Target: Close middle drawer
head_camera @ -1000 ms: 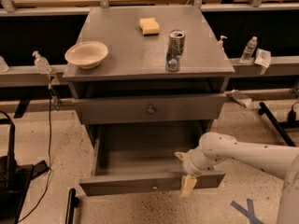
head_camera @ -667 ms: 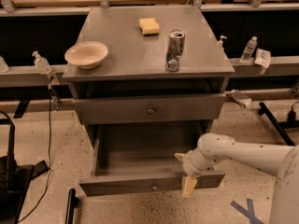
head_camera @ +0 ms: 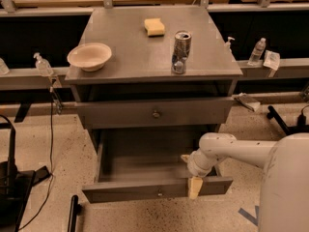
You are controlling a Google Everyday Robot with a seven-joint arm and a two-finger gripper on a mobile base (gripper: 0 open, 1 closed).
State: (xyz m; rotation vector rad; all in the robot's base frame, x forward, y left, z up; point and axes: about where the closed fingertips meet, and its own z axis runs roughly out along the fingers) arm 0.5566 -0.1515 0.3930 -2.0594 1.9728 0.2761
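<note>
While the arm is barely shifting from where it was a second ago, the middle drawer (head_camera: 135,191) is sitting just as far out of the cabinet (head_camera: 140,74) as before. Its front panel is lying nearest the camera and its bare tray is stretching back behind it. The gripper (head_camera: 193,180) is hanging at the right part of that panel, to the right of the knob (head_camera: 159,193), with its tan tip lying across the panel's face. It is open, not clamping the panel. Since the drawer is not travelling inward, the closing push is probably only starting, and the drawer's whole run back into the cabinet is remaining. Above and behind, the top drawer (head_camera: 116,114) is overhanging the tray's far end. Farther back, on the cabinet's top, a bowl (head_camera: 89,56) is resting at the left, a can (head_camera: 181,52) is standing right of centre, and a sponge (head_camera: 154,27) is lying near the far edge.
</note>
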